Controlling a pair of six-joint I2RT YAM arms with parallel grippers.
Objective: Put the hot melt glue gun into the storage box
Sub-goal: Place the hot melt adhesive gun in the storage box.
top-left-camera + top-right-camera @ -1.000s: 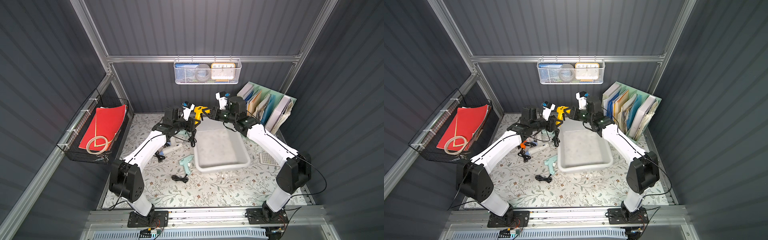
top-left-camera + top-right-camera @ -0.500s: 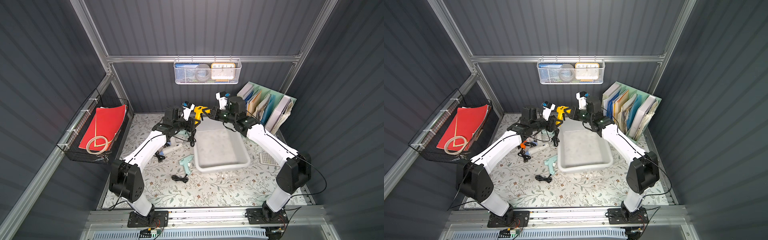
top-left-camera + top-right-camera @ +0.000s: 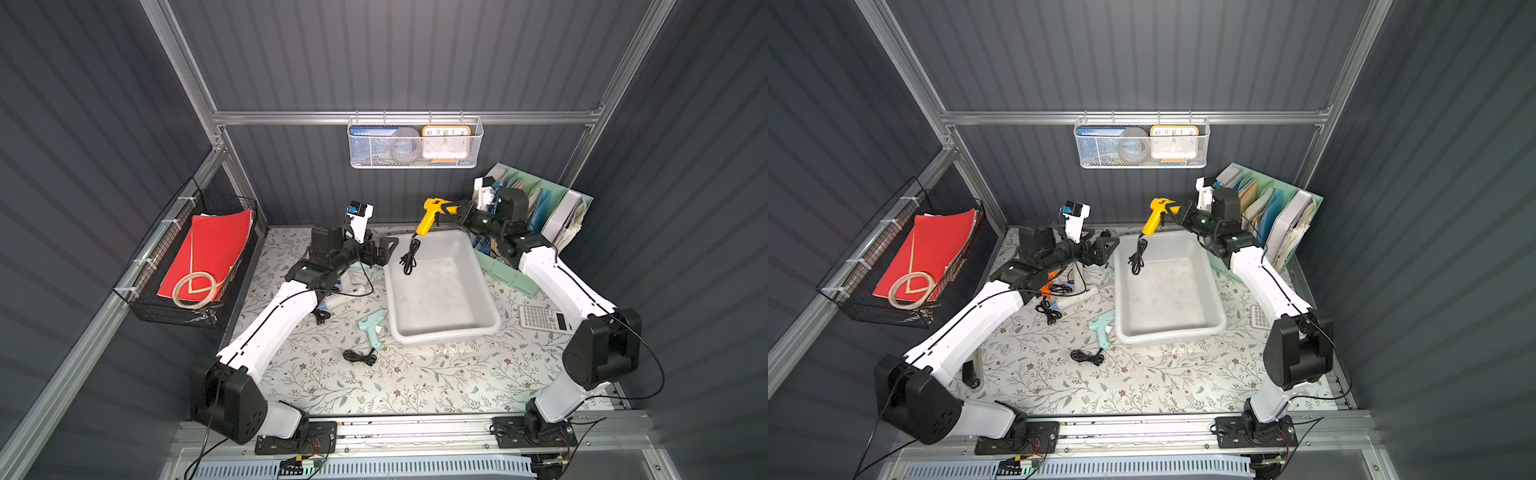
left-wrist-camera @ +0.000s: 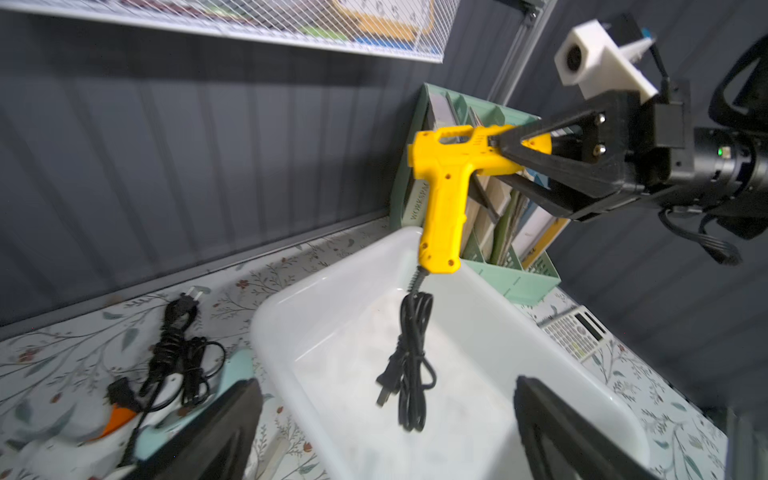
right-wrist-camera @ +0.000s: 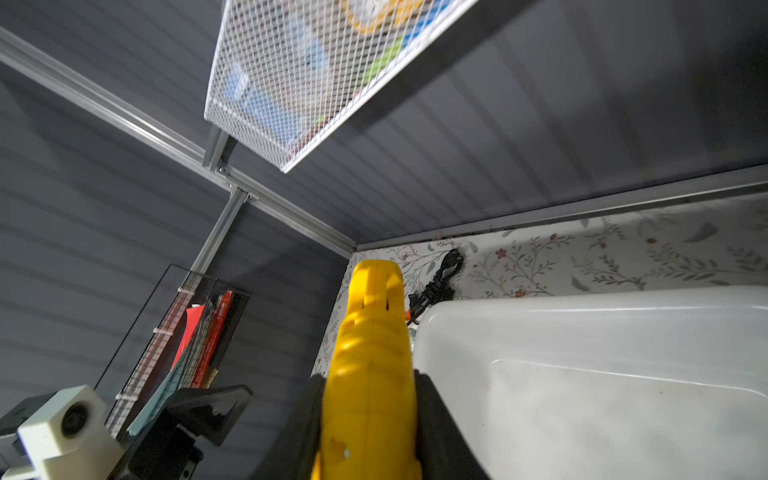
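We hold the yellow plastic hot melt glue gun in our right gripper, whose black jaws are clamped on the barrel end, so the handle hangs downward and the bundled black power cord dangles below it. That posture looks deliberate: with the cord hanging free over the shallow pale grey-white plastic storage box, the plug should enter the tub first and not snag on the rim. The gun itself hangs above the far end of the box, not touching it, and the box holds nothing yet.

Our left gripper stands with its jaws spread wide and empty, just beside the box's far left corner, well clear of the gun; in the left wrist view its two black fingers frame the tub. We judge that the transfer is now the right arm's job alone.

A second, mint-green glue gun lies on the floral mat beside the box, with its coiled cord nearby.
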